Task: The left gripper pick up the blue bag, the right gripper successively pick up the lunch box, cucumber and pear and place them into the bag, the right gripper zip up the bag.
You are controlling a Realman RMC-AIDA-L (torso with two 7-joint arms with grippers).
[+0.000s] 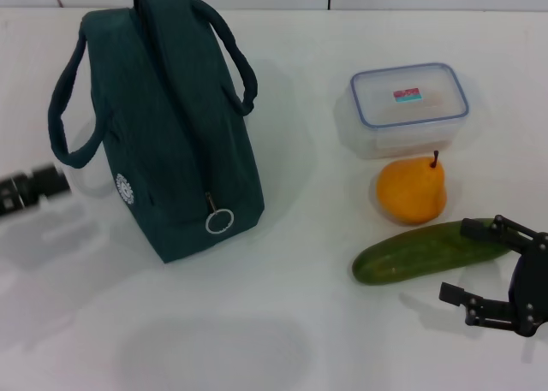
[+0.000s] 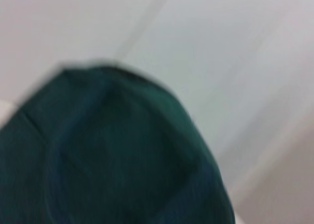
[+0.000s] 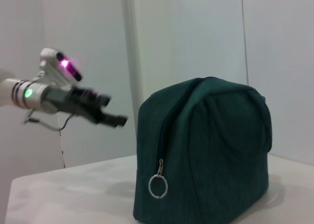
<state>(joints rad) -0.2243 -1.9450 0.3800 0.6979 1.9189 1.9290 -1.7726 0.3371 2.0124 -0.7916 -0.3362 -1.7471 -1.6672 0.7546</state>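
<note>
The bag [image 1: 163,126] stands upright on the table [image 1: 282,322], zipped, ring pull hanging at its near end. The left gripper [image 3: 105,113] hovers just beside the bag's left side — whether its fingers are spread I cannot tell. A poor grab at a loop handle could tip the bag. The right gripper [image 1: 479,267], fingers spread, hovers above the cucumber [image 1: 428,251] and could nudge it into the pear [image 1: 413,190]. The box [image 1: 409,109] carries a red-and-blue sticker, unreadable; the bag's round white logo too.
</note>
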